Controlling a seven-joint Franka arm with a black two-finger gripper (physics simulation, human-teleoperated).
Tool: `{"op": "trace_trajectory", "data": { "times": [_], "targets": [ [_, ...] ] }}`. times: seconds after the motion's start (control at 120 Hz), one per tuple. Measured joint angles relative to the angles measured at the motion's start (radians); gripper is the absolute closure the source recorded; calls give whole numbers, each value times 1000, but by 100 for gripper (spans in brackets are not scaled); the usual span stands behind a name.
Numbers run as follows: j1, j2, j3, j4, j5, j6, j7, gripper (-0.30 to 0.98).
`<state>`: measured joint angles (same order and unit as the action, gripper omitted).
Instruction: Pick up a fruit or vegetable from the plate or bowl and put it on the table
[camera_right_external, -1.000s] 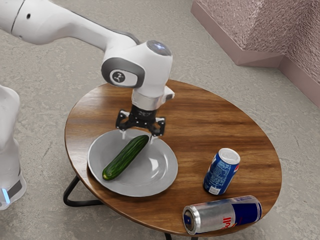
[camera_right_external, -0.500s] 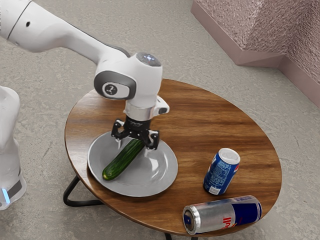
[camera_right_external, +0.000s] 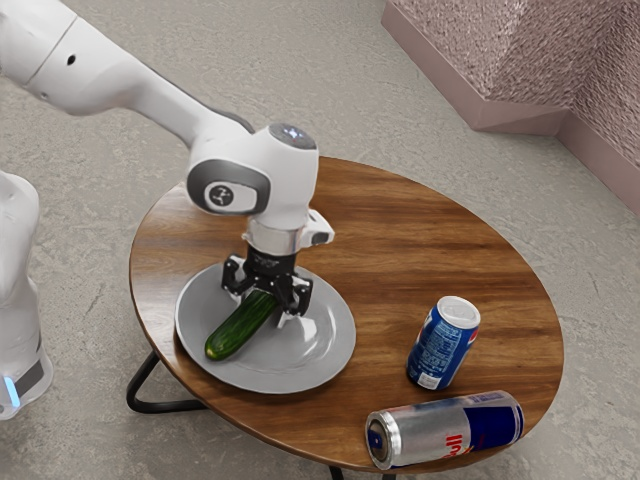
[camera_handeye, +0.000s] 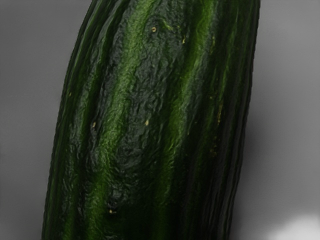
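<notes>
Gripper is low over the plate, fingers spread wide and straddling the cucumber near one end; not clamped on it as far as I can judge. Cucumber is lying on the plate, its other end sticking out toward the exterior view's left. Wrist view has it right under the palm, running lengthwise between the finger sides, so alignment across the body looks OK. Step in hand: final approach to the grasp, pick not made. Next: settle any last bit of depth without pressing into the plate, close evenly on both flanks, then lift straight up until it clears the rim. Grip is off-centre, so I'd expect the free end to sag or swing; lift slowly, and a bite nearer the middle would be safer. Skin is probably slick, so check for slip. For the place: bare wood on the table, on the side away from the upright blue can and the Red Bull can on its side. Lower it flat, then release.
</notes>
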<state>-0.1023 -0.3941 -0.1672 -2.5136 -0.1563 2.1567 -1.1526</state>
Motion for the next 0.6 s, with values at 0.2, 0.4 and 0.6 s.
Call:
{"op": "trace_trajectory", "data": {
  "times": [0.2,0.4,0.6],
  "targets": [
    [1,14,0,0,-12,16,26,35],
    [2,-5,1,26,-6,24,33,53],
    [149,-60,66,148,41,21,40,53]
  ]
}}
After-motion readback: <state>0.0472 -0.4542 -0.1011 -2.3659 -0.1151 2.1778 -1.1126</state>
